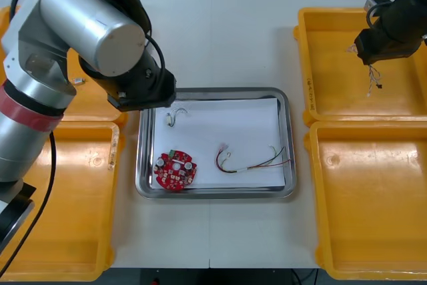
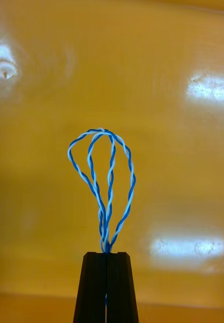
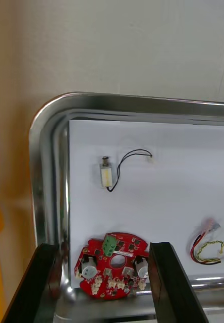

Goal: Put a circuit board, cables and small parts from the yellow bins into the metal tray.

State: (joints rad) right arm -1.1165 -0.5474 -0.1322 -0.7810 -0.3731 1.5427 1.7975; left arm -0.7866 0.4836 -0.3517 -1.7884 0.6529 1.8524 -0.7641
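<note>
**Now: blue and white cable pinched over the right bin, three items in the tray**

The right pincer (image 2: 106,256) is clamped on a twisted blue and white cable (image 2: 111,176). Its fingers are pressed close together, and the cable's loops stand out beyond the tips. In the front view it holds the cable over the far yellow bin (image 1: 333,65) on the right side of the worktop (image 1: 220,38), and the strands dangle beneath it above the bin floor.

The left pincer (image 3: 103,246) hangs over the far left part of the metal tray (image 1: 288,138). Its fingers are spread wide and grip nothing, and the round red circuit board (image 1: 175,170) shows between them in the left wrist view.

The board lies on the tray's white inside, at the near left corner. A red and yellow cable (image 1: 250,161) rests to its right, apart from it. A small metal part (image 1: 175,115) with a thin black lead sits near the tray's far left corner, well apart from both.
</note>
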